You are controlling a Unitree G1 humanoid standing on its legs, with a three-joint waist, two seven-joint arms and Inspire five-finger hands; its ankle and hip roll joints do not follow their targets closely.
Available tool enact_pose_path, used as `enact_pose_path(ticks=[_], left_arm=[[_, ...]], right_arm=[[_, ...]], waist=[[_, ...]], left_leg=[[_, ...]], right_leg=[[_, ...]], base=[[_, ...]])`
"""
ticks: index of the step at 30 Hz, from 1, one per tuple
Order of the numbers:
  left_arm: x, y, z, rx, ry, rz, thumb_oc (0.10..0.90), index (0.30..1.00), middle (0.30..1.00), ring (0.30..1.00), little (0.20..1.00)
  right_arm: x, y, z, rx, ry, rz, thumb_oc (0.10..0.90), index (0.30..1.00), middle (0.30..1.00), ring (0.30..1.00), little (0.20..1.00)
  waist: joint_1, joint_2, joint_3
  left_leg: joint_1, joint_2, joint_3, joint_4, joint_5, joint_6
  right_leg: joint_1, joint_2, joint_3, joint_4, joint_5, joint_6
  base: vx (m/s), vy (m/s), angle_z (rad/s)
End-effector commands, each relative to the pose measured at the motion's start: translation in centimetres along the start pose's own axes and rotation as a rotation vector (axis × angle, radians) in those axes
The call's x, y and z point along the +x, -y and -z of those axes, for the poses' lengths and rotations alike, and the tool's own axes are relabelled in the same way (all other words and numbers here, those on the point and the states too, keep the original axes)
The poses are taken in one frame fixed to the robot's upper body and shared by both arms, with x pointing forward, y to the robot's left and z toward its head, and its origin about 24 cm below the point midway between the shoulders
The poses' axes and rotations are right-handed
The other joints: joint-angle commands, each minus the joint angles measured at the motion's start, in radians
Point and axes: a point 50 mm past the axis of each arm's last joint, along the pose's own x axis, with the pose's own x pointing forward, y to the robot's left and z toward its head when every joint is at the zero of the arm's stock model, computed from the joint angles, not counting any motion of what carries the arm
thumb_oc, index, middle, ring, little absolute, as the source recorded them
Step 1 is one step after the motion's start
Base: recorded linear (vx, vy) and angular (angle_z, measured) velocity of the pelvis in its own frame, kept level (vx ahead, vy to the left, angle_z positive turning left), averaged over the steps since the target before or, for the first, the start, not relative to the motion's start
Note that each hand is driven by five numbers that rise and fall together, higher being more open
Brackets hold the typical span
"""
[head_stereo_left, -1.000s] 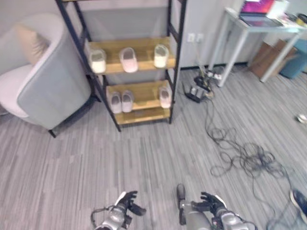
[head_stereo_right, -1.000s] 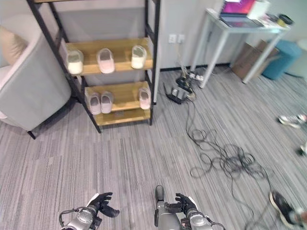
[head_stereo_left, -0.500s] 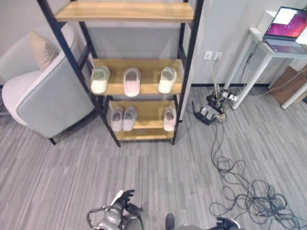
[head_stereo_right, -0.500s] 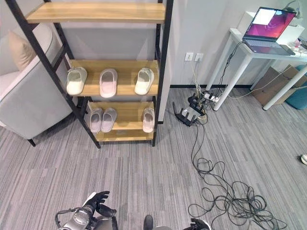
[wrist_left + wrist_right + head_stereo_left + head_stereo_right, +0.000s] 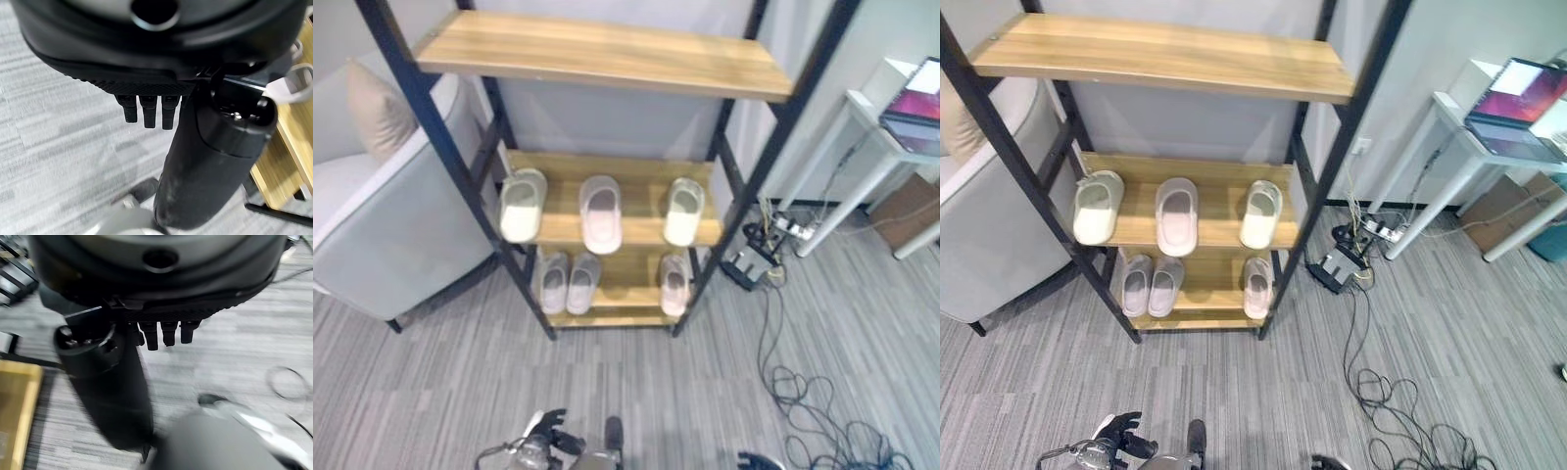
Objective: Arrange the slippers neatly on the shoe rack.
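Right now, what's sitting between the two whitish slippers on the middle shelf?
A single pink slipper lies between the left whitish slipper and the right whitish slipper, apart from both, seen in both eye views.

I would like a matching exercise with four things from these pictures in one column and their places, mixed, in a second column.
Things:
1. pink slipper
2. laptop
3. armchair
4. black cables

Places:
A. on the white table at the right
B. on the grey floor, right of the shoe rack
C. middle of the second shelf
D. left of the rack

Pairs: 1-C, 2-A, 3-D, 4-B
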Motion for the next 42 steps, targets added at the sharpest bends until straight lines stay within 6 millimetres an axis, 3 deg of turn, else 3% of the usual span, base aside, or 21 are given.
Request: enact_pose_path(ticks=[1,6,11,15,19,23,24,26,28,29,31,34,35,37,42], left_arm=[[0.0,-2.1,-3.0,-0.118,0.165,-0.125,0.800,0.900,0.900,0.900,0.900],[-0.6,-3.8,-4.6,-0.086,0.292,-0.187,0.800,0.900,0.900,0.900,0.900],[-1.1,-4.3,-5.4,-0.039,0.367,-0.200,0.800,0.900,0.900,0.900,0.900],[-1.3,-3.9,-4.3,-0.048,0.341,-0.195,0.800,0.900,0.900,0.900,0.900],[-1.2,-2.6,-3.0,-0.075,0.289,-0.159,0.800,0.900,0.900,0.900,0.900],[-1.0,-1.4,-2.1,-0.095,0.232,-0.126,0.800,0.900,0.900,0.900,0.900],[-0.9,-0.8,-2.5,-0.079,0.239,-0.099,0.800,0.900,0.900,0.900,0.900],[-1.0,-0.5,-3.9,-0.059,0.294,-0.071,0.800,0.900,0.900,0.900,0.900],[-1.1,-0.5,-4.6,-0.057,0.328,-0.059,0.800,0.900,0.900,0.900,0.900],[-1.4,-0.7,-5.8,-0.054,0.384,-0.051,0.800,0.900,0.900,0.900,0.900],[-1.7,-0.8,-6.6,-0.056,0.427,-0.050,0.800,0.900,0.900,0.900,0.900],[-1.9,-1.1,-6.8,-0.070,0.441,-0.055,0.800,0.900,0.900,0.900,0.900],[-1.7,-1.1,-6.1,-0.073,0.405,-0.068,0.800,0.900,0.900,0.900,0.900],[-1.6,-1.0,-5.9,-0.076,0.392,-0.072,0.800,0.900,0.900,0.900,0.900],[-1.0,-0.5,-3.8,-0.092,0.284,-0.084,0.800,0.900,0.900,0.900,0.900]], right_arm=[[-0.2,1.6,-0.3,-0.013,0.041,0.047,0.800,0.900,0.900,0.900,0.900],[-0.3,1.7,0.2,0.013,0.050,0.083,0.800,0.900,0.900,0.900,0.900],[-0.5,1.6,0.7,0.050,0.061,0.085,0.800,0.900,0.900,0.900,0.900],[-0.7,1.4,0.6,0.047,0.091,0.066,0.800,0.900,0.900,0.900,0.900],[-0.8,1.3,0.9,0.057,0.091,0.049,0.800,0.900,0.900,0.900,0.900],[-0.9,1.8,0.8,0.094,0.098,0.060,0.800,0.900,0.900,0.900,0.900],[-0.9,2.3,0.6,0.115,0.109,0.074,0.800,0.900,0.900,0.900,0.900],[-1.0,2.8,0.5,0.121,0.119,0.090,0.800,0.900,0.900,0.900,0.900],[-1.0,3.1,0.6,0.114,0.120,0.096,0.800,0.900,0.900,0.900,0.900],[-1.1,3.7,0.2,0.086,0.130,0.106,0.800,0.900,0.900,0.900,0.900],[-1.1,4.0,-0.4,0.077,0.149,0.115,0.800,0.900,0.900,0.900,0.900],[-1.2,4.3,-1.7,0.083,0.204,0.114,0.800,0.900,0.900,0.900,0.900],[-1.4,4.0,-2.6,0.047,0.251,0.099,0.800,0.900,0.900,0.900,0.900],[-1.5,3.8,-2.7,0.041,0.259,0.096,0.800,0.900,0.900,0.900,0.900],[-1.3,2.8,-1.4,0.043,0.219,0.070,0.800,0.900,0.900,0.900,0.900]], waist=[[0.022,0.015,0.024],[-0.021,0.044,0.057],[-0.055,0.047,0.070],[-0.062,0.043,0.066],[-0.070,0.037,0.041],[-0.077,0.044,0.033],[-0.087,0.051,0.038],[-0.090,0.038,0.058],[-0.086,0.033,0.072],[-0.069,0.023,0.095],[-0.051,0.023,0.103],[-0.017,0.025,0.102],[-0.016,0.026,0.091],[-0.019,0.026,0.085],[-0.041,0.026,0.040]], left_leg=[[-0.012,0.053,-0.024,0.123,-0.110,-0.072],[0.074,0.061,-0.045,0.102,-0.153,-0.071],[0.127,0.064,-0.073,0.110,-0.193,-0.086],[0.180,0.064,-0.103,0.109,-0.224,-0.096],[0.211,0.072,-0.124,0.099,-0.236,-0.115],[0.221,0.108,-0.143,0.106,-0.232,-0.139],[0.182,0.146,-0.130,0.169,-0.180,-0.177],[0.098,0.204,-0.094,0.325,-0.095,-0.193],[0.059,0.217,-0.099,0.399,-0.079,-0.186],[-0.002,0.192,-0.119,0.432,-0.095,-0.164],[-0.052,0.156,-0.127,0.367,-0.130,-0.156],[-0.088,0.135,-0.139,0.241,-0.072,-0.176],[-0.052,0.126,-0.168,0.177,-0.068,-0.177],[-0.030,0.121,-0.176,0.144,-0.063,-0.176],[0.065,0.116,-0.165,0.039,-0.064,-0.160]], right_leg=[[-0.129,-0.026,-0.043,0.075,0.222,0.040],[-0.203,-0.059,-0.092,0.007,0.178,0.003],[-0.238,-0.073,-0.033,-0.120,0.219,0.021],[-0.276,-0.063,-0.010,-0.172,0.266,0.034],[-0.236,-0.041,0.035,-0.229,0.256,0.025],[-0.232,-0.008,0.050,-0.203,0.224,0.002],[-0.211,0.004,0.024,-0.202,0.192,-0.021],[-0.179,0.008,-0.008,-0.210,0.172,-0.054],[-0.165,0.016,-0.022,-0.211,0.161,-0.070],[-0.147,0.022,-0.023,-0.215,0.145,-0.078],[-0.131,0.031,-0.024,-0.223,0.129,-0.071],[-0.096,0.044,-0.022,-0.229,0.112,-0.065],[-0.094,0.055,-0.012,-0.227,0.107,-0.064],[-0.088,0.056,-0.008,-0.231,0.106,-0.061],[-0.080,0.053,0.004,-0.251,0.120,-0.048]], base=[[0.22,0.020,0.08],[0.20,-0.044,0.33],[0.22,-0.130,0.12],[0.25,-0.202,0.02],[0.24,-0.237,-0.01],[0.17,-0.255,0.03],[0.10,-0.268,0.07],[0.09,-0.339,0.45],[0.06,-0.210,0.38],[0.08,-0.145,0.19],[0.14,-0.096,0.01],[0.16,0.018,0.00],[0.12,0.048,-0.16],[0.09,0.071,-0.27],[0.09,0.100,-0.16]])
